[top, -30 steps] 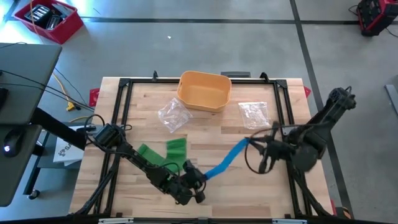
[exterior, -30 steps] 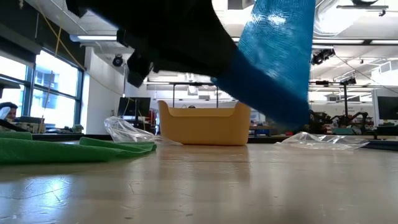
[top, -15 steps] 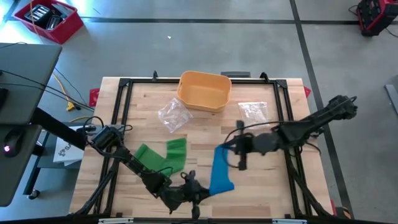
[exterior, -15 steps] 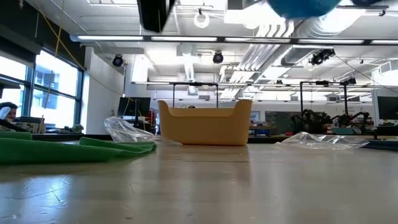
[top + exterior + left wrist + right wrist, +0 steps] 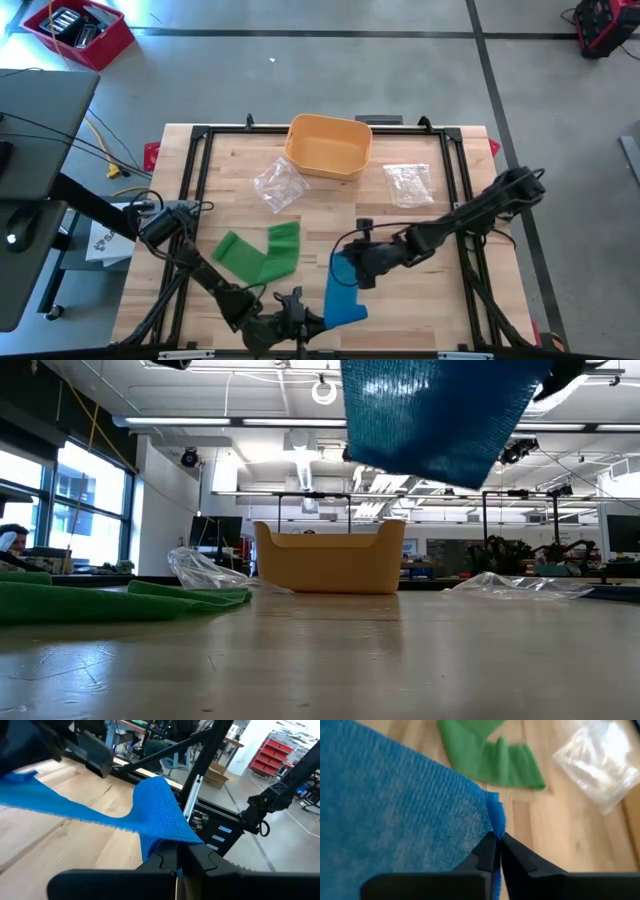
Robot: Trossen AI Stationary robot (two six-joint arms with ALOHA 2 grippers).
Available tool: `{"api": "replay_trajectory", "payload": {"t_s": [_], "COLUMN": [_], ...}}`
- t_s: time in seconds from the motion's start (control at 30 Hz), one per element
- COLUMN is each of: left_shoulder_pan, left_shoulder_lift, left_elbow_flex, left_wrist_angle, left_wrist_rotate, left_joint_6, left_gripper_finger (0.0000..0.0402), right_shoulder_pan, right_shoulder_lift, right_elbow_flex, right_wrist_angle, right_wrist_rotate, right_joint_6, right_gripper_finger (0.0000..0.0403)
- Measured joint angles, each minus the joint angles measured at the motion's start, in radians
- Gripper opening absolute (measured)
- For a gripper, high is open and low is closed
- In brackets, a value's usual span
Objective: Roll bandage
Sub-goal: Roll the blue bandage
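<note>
Blue bandage (image 5: pixel 340 292) now slack; right gripper (image 5: pixel 350 268) prob. nearer.

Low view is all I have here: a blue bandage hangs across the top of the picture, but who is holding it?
Observer: Both arms. The left gripper pinches one end of the blue bandage near the table's front edge.
Operator: And the other end?
Observer: The right gripper is closed on its edge, above mid-table.
Operator: Is the green cloth on my left another bandage?
Observer: Yes, a green bandage lying unrolled in a V on the wooden table, untouched.
</note>
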Motion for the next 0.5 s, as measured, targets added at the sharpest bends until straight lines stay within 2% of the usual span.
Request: {"api": "replay_trajectory", "payload": {"t_s": [0.17,0.27,0.4,0.5], "left_shoulder_pan": [-0.002,-0.002,0.004,0.011], "left_shoulder_lift": [0.000,0.000,0.000,0.000], "left_elbow_flex": [0.000,0.000,0.000,0.000], "left_wrist_angle": [-0.022,-0.030,-0.042,-0.040], "left_wrist_rotate": [-0.003,-0.008,-0.012,-0.014], "left_joint_6": [-0.058,-0.092,-0.098,-0.110], "left_gripper_finger": [0.0002,0.0002,0.0002,0.0002], "right_shoulder_pan": [-0.009,-0.008,0.010,0.040], "right_shoulder_lift": [0.012,-0.030,-0.125,-0.204], "right_elbow_flex": [0.000,0.000,0.000,0.000], "right_wrist_angle": [-0.032,-0.084,-0.223,-0.327], "right_wrist_rotate": [-0.017,0.048,0.184,0.218], "right_joint_6": [-0.004,-0.053,-0.068,-0.073], "right_gripper_finger": [0.0098,0.0134,0.0155,0.0155]}}
